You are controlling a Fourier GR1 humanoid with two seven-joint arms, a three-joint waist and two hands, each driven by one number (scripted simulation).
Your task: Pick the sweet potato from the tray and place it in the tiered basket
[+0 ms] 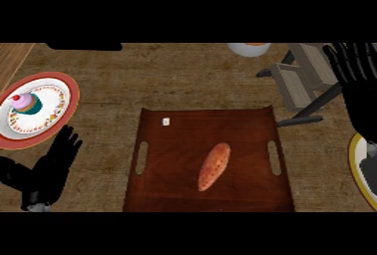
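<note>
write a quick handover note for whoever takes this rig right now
Left hand: open, fingers straight, low at the view's left beside the tray, holding nothing.
Right hand: open, at the view's right edge next to the tiered basket, holding nothing.
Sweet potato: lying on the tray, a little right of its middle, no hand touching it.
Tiered basket: on the counter beyond the tray's far right corner.
Done: nothing yet; the pick has not begun.
Left: grasp the sweet potato, lift it off the tray, carry it to the tiered basket and set it in.
</note>
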